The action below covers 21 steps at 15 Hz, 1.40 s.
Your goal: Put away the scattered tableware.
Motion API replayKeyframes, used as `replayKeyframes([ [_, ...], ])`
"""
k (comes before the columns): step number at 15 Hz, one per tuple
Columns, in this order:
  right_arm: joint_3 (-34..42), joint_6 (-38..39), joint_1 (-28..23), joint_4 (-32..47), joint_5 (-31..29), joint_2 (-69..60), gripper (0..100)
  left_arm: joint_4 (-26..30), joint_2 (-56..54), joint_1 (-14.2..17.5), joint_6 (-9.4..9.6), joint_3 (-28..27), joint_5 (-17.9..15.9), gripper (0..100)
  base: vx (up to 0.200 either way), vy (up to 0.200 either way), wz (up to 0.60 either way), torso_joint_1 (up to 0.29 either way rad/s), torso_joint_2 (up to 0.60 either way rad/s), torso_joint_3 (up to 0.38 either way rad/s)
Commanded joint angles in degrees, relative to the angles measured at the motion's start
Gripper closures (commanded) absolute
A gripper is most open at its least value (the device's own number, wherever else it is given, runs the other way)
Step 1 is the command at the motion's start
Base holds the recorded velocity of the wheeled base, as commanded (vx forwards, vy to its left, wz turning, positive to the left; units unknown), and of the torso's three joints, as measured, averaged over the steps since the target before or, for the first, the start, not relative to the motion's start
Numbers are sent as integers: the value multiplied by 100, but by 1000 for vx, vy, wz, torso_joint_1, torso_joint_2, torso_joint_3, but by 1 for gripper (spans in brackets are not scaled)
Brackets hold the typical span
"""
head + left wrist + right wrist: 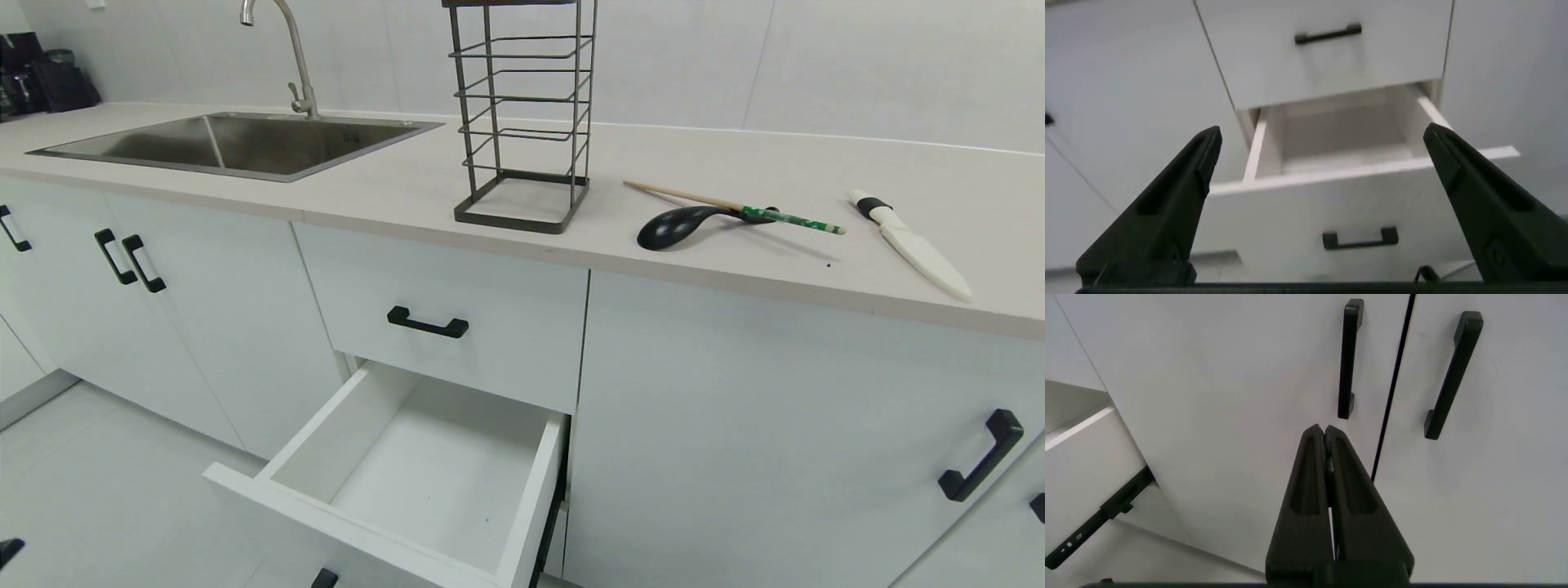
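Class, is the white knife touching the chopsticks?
Apart. The head view shows bare countertop between the green tip of the chopsticks and the white knife.

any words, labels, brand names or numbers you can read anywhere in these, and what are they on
No text here can be read.
Small dark mark on the inner back wall of the sink: too small to read.
Green patterned end of the chopsticks: a pattern, with no legible characters.

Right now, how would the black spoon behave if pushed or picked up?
The spoon looks rigid, probably light. Its rounded bowl sits on the smooth counter, so it may rock or slide. The chopsticks rest on its handle, so moving it would likely shift them.
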Motion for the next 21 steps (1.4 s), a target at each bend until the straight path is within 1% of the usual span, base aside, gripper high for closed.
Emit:
replayKeyframes([
  [1, 1, 0, 1, 2, 11, 9, 100, 489, -958, 62, -3, 16, 113, 0, 0, 0, 0, 0, 0, 0],
  [2, 1, -9, 1, 2, 2, 9, 100, 1086, -958, 71, -20, 16, 517, 0, 0, 0, 0, 0, 0, 0],
  [3, 1, 0, 1, 2, 2, 9, 100, 1139, -958, 71, -55, 16, 834, 0, 0, 0, 0, 0, 0, 0],
  [4, 1, 0, 1, 2, 11, 9, 100, 1209, -958, 71, -117, 16, 1299, 0, 0, 0, 0, 0, 0, 0],
  [5, 1, 0, 1, 2, 11, 9, 100, 1420, -958, 71, -451, 16, 1757, 0, 0, 0, 0, 0, 0, 0],
  [6, 1, 0, 1, 2, 11, 9, 100, 1473, -958, 71, -759, 16, 1880, 0, 0, 0, 0, 0, 0, 0],
  [7, 1, 0, 1, 2, 11, 9, 100, 1464, -958, 71, -864, 16, 1915, 0, 0, 0, 0, 0, 0, 0],
  [8, 1, -9, 1, 2, 2, 9, 100, 1464, -958, 71, -776, 16, 1906, 0, 0, 0, 0, 0, 0, 0],
  [10, 1, -18, 1, 2, 2, 9, 100, 1464, -958, 71, -776, 16, 1906, 0, 0, 0, 0, 6, -89, -92],
  [13, 1, -18, 1, 2, 2, 9, 100, 1464, -958, 62, -776, 16, 1888, 0, 0, 0, 0, 46, -235, -308],
  [14, 1, -18, 1, 2, 2, 9, 100, 1464, -958, 71, -776, 16, 1880, 0, 0, 0, 0, 90, -544, -349],
  [15, 1, -18, 1, 2, 2, 9, 100, 1473, -958, 62, -829, 16, 1871, 0, 0, 0, 0, 90, -540, -339],
  [16, 1, -18, 1, 2, 2, 9, 100, 1473, -958, 62, -803, 16, 1871, 0, 0, 0, 0, 119, -500, -349],
  [21, 1, -18, 1, 2, 2, 9, 100, 1473, -958, 62, -820, 16, 1871, 0, 0, 0, 0, 136, -465, -330],
])
